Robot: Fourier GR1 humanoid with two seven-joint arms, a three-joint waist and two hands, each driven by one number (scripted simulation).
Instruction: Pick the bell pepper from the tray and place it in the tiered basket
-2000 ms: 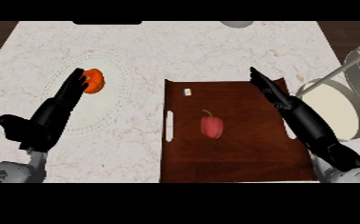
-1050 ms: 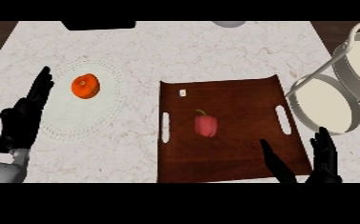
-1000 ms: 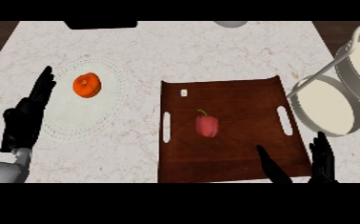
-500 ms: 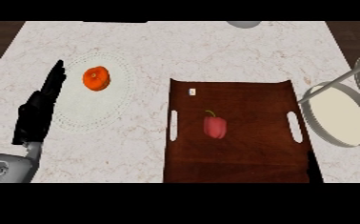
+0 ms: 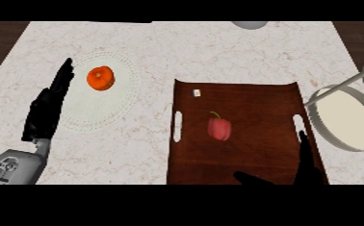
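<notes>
So the bell pepper is sitting mid-tray, stem pointing far, nothing touching it; my right hand is just poking in at the near edge, fingers straight and spread, holding nothing; left hand rests open by the plate with the orange thing; I'd say come down over the pepper, wrap both sides; tiered basket waits right.
</notes>
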